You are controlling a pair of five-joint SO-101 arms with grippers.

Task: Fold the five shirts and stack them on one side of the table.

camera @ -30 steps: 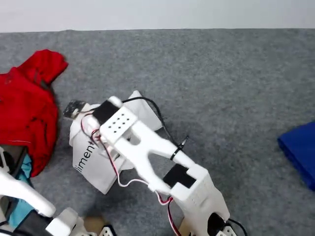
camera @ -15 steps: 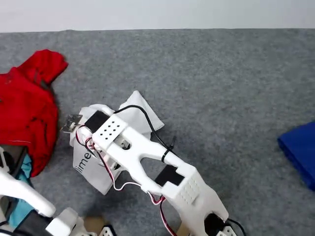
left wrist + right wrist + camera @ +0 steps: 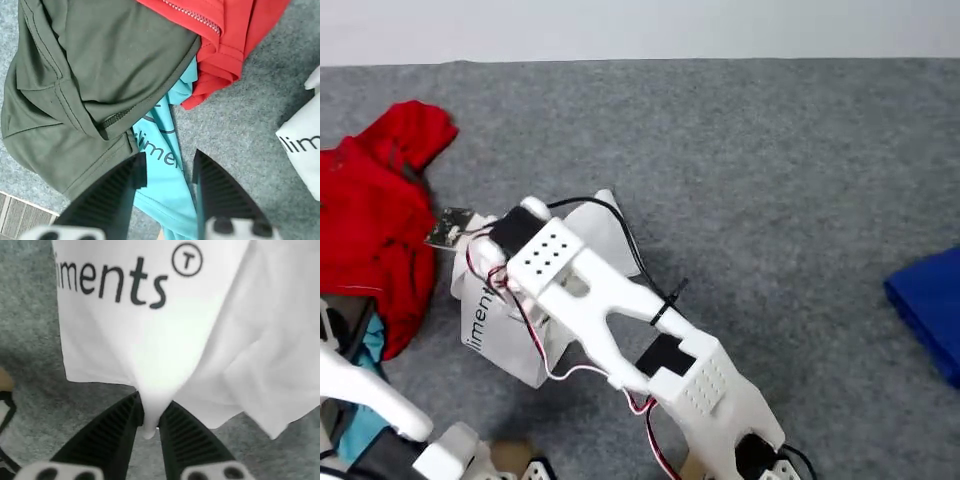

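High view, surface: a grey felt-like table cover (image 3: 790,150) under a pale wall strip (image 3: 640,30).
High view, cut off: the blue shirt (image 3: 930,300) runs off one edge. The red shirt (image 3: 370,220) runs off the opposite edge, with a scrap of the teal shirt (image 3: 372,340) just beside it. The right arm (image 3: 610,300) covers the middle of the white shirt (image 3: 480,300).
High view, white shirt: crumpled, left of the table's centre, with a strip of grey between it and the red shirt.
Left wrist view, claw: the left gripper (image 3: 168,162) has its jaws apart and holds nothing, above the teal shirt.
Left wrist view, shirts: the olive shirt (image 3: 90,65) lies over the teal one and the red shirt overlaps its edge. A corner of the white shirt is cut off.
Right wrist view, claw: the right gripper (image 3: 151,412) is clamped on a pinch of the white shirt's edge.
Right wrist view, white shirt: creased, with dark lettering, over the grey cover.
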